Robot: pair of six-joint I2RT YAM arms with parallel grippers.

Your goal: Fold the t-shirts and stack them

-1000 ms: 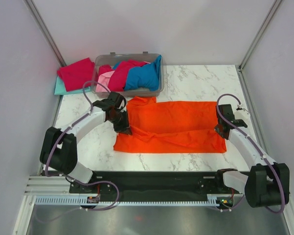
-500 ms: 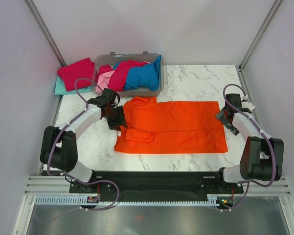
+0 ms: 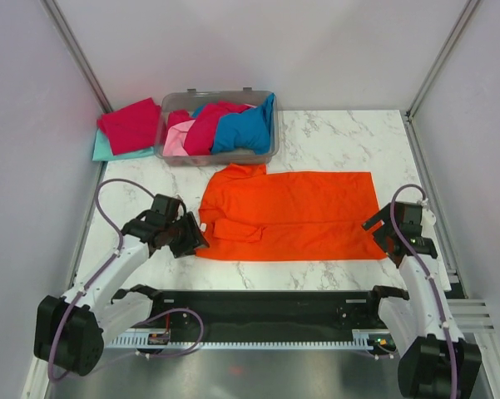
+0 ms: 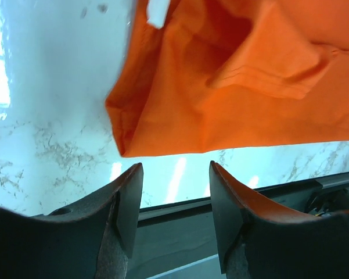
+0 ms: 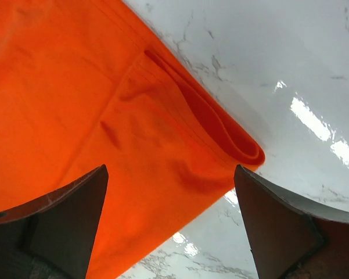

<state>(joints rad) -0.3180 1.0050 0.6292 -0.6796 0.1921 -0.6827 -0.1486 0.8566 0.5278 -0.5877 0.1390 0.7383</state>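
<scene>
The bright orange t-shirt lies flat on the marble table, folded into a wide band with one sleeve turned in on its left part. My left gripper hovers just off the shirt's near left corner, open, with nothing between its fingers. In the left wrist view, the left gripper shows only table below the orange t-shirt. My right gripper is wide open at the shirt's near right corner. The right wrist view has the right gripper above the orange t-shirt's folded edge, not touching it.
A clear grey bin at the back holds crumpled red, blue and pink shirts. Left of it a red shirt lies over a teal one. Walls close in both sides.
Both grippers have let go of the orange t-shirt, opened, and drawn back toward the near edge. The shirt's front flap now lies folded flat.
</scene>
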